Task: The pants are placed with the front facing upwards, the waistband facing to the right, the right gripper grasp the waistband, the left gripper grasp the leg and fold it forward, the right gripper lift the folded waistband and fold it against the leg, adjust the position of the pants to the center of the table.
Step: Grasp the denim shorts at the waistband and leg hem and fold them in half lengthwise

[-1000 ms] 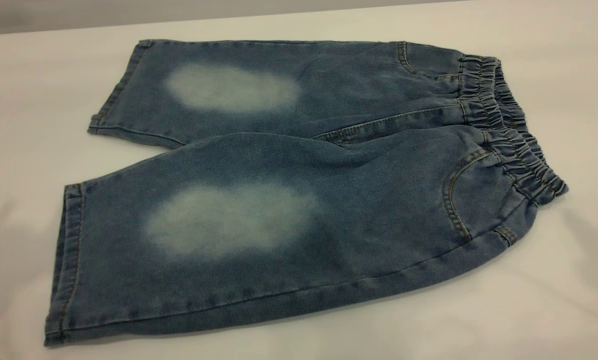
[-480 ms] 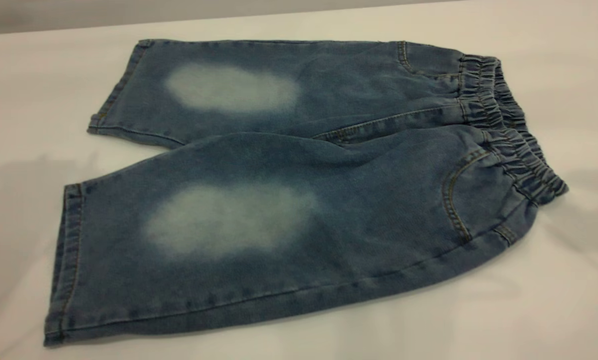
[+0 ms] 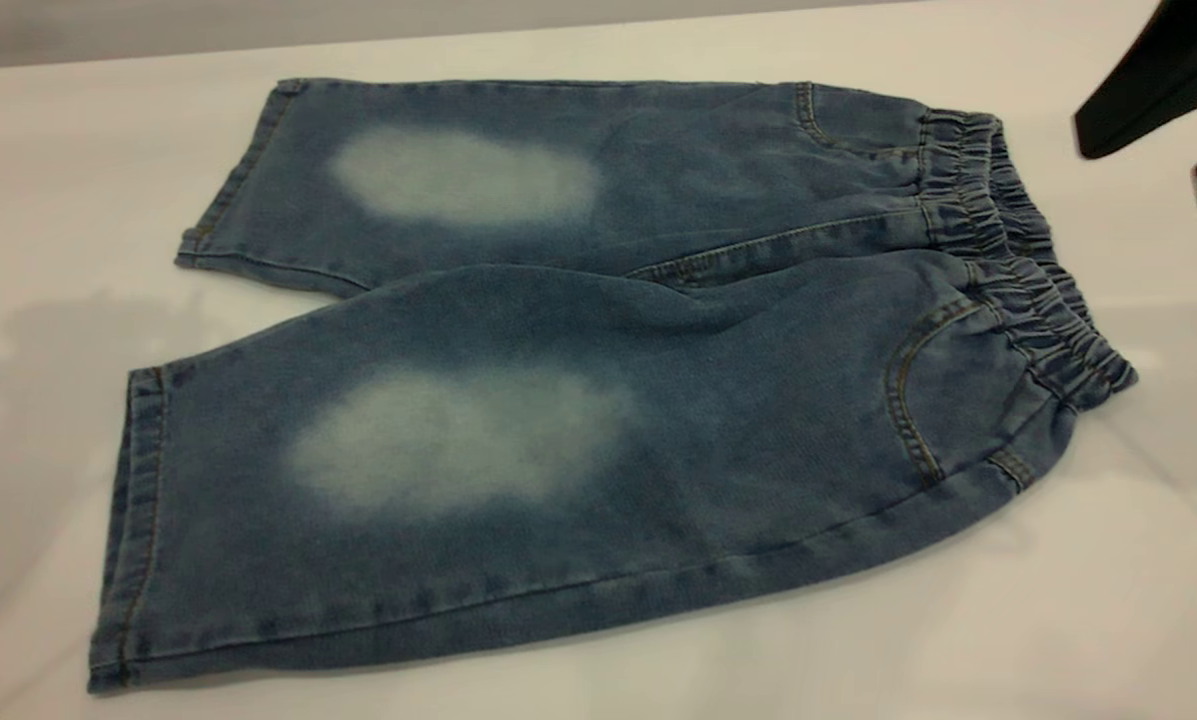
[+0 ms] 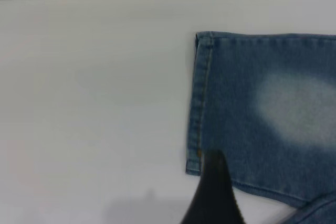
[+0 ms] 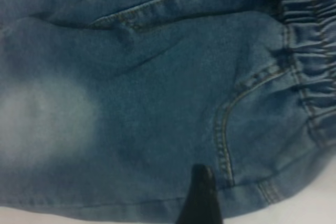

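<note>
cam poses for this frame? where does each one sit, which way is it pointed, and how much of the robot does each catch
Exterior: off the rig, looking down at an angle on the pants spread flat on the table, waistband at right; the right claw only pokes in at the upper right corner.
Left wrist: on the left arm, above a leg hem and bare table; one fingertip of the left claw shows.
Right wrist: on the right arm, close over the pocket seam and waistband; one fingertip shows.
Shared: all three see the pants; exterior and right wrist share the waistband.
</note>
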Robot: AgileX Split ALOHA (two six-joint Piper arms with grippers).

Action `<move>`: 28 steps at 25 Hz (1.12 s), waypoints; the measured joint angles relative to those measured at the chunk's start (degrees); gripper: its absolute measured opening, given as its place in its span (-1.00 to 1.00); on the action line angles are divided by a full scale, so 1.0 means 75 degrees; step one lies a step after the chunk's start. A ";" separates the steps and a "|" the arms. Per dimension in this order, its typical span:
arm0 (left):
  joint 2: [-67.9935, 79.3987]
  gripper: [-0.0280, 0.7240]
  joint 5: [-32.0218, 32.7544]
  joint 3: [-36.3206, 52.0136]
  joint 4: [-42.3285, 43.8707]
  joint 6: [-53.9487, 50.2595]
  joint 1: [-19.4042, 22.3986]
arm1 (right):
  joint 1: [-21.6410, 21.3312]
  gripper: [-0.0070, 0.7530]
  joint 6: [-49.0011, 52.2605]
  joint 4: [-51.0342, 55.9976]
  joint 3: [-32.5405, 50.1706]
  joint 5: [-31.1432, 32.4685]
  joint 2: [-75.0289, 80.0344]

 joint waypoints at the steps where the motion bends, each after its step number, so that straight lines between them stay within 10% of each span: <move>1: -0.0007 0.39 0.0002 0.0000 0.0000 0.0000 0.0000 | -0.0006 0.36 -0.0186 0.0167 0.0000 0.0000 0.0142; 14: -0.0007 0.39 0.0002 0.0007 0.0000 0.0000 0.0000 | -0.1941 0.36 -0.2526 0.1959 0.0007 0.1118 0.1441; 28: -0.0007 0.39 -0.0004 0.0007 -0.0024 -0.0007 0.0000 | -0.2145 0.36 -0.4233 0.2930 0.0007 0.1089 0.3370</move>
